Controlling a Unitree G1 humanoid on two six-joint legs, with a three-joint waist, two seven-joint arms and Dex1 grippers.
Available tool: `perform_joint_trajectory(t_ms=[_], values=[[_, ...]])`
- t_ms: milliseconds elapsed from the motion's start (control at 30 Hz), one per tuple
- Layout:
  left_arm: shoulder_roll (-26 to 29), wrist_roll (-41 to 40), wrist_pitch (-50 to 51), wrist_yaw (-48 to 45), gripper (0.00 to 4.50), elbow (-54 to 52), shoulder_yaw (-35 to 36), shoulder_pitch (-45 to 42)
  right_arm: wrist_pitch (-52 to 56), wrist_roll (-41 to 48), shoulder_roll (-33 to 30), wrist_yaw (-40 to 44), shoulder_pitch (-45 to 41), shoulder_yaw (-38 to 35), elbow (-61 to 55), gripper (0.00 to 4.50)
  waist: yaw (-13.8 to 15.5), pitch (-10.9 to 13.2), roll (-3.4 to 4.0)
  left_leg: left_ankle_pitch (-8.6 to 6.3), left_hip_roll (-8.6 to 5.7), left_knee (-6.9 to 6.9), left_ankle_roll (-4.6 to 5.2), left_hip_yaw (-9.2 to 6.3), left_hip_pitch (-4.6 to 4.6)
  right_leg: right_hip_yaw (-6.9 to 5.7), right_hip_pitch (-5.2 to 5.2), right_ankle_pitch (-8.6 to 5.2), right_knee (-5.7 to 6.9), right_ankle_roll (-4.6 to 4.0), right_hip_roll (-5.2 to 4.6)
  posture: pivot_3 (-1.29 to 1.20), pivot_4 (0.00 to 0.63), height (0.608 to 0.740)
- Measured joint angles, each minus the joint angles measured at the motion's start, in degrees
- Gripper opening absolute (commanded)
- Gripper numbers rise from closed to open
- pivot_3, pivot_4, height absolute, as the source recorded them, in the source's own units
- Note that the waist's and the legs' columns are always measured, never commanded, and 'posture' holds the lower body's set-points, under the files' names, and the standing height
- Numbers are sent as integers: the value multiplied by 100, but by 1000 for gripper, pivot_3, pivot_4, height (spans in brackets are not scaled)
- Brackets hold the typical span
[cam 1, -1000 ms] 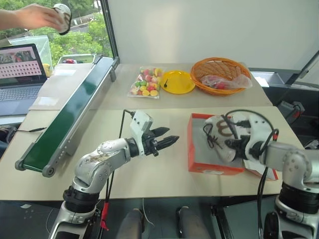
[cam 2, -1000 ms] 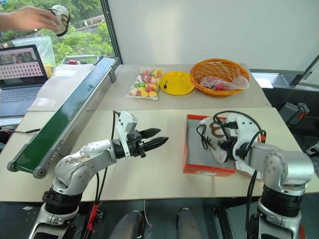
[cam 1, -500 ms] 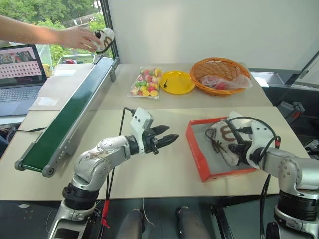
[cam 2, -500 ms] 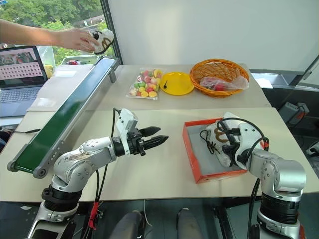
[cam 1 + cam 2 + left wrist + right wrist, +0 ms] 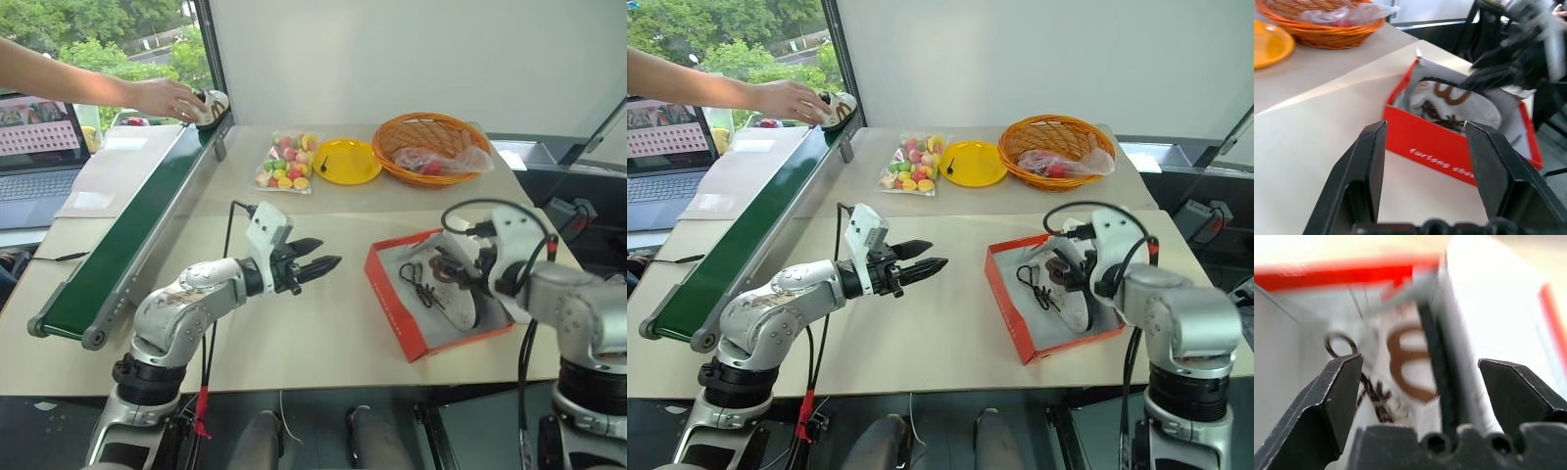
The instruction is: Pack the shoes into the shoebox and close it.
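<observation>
**One shoe in the box, one on the belt**

My right hand (image 5: pixel 1065 269) is above the red-orange cardboard shoebox (image 5: pixel 1004 305), and its two black fingers (image 5: pixel 1334 401) are spread wide with nothing between them. Just under it lies one cream sneaker with brown trim and dark laces (image 5: pixel 1066 291). This sneaker is inside the white interior of the box, on its side, the black toothed sole toward my right arm and the laces loose toward the middle of the box. My fingers do not touch it as far as I can see.

My left hand (image 5: pixel 318 265) is in the air over the beige table (image 5: pixel 323 338), well apart from the box and pointing toward it. Its fingers (image 5: pixel 1364 166) are partly apart and hold nothing. In my left wrist view I see between them the red wall of the box with white lettering.

The box stands open on the table in front of my right arm, turned at an angle to the table edge.

Far on my left, at the far end of the long green conveyor belt (image 5: pixel 118 245), a person's hand (image 5: pixel 168 98) rests on the second cream sneaker (image 5: pixel 212 104).

At the back of the table there are a clear bag of colourful sweets (image 5: pixel 286 163), a round yellow plate (image 5: pixel 345 160) and an orange wicker basket (image 5: pixel 431 147). A laptop (image 5: pixel 39 162) stands open beside the belt.
</observation>
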Motion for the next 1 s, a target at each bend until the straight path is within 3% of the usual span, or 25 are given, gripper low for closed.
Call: perform_joint_trajectory(t_ms=[133,233,333,433,767,1000], values=[[33,52,-4,-35,2679,78,69,-7,134,484,-115,598,-549,79,-188,4483,-7,0,0,0,-1,0,0,-1,-2,-2,1,-7,-3,12,-2,0,150,740],[66,208,-28,75,2679,238,232,-58,-418,881,-99,1240,-918,221,-159,4483,-12,0,0,0,0,0,0,-1,-1,-3,1,-6,-3,11,-1,0,150,740],[103,445,-119,345,3385,402,427,-131,-1372,962,-123,1931,-1047,532,-94,4500,-12,0,0,0,0,0,0,-2,0,-5,2,-7,-3,12,-1,0,150,740],[198,610,-120,603,4464,603,796,-170,-2097,969,-51,2455,-1052,960,183,4500,-27,0,-1,0,0,0,0,-2,0,-4,-1,-4,-1,9,-2,0,150,740],[463,1036,-66,1635,4464,217,1938,495,-3977,704,1001,3414,-1620,1939,1730,4500,-8,1,-1,0,1,-2,-1,-5,1,-7,-8,10,5,-12,-5,0,150,740],[457,1178,85,2054,4464,-238,2109,720,-4839,225,1457,3815,-1781,2515,2460,4500,4,1,-2,0,2,-2,-2,-9,4,-10,-11,13,10,-17,-3,0,150,740]])
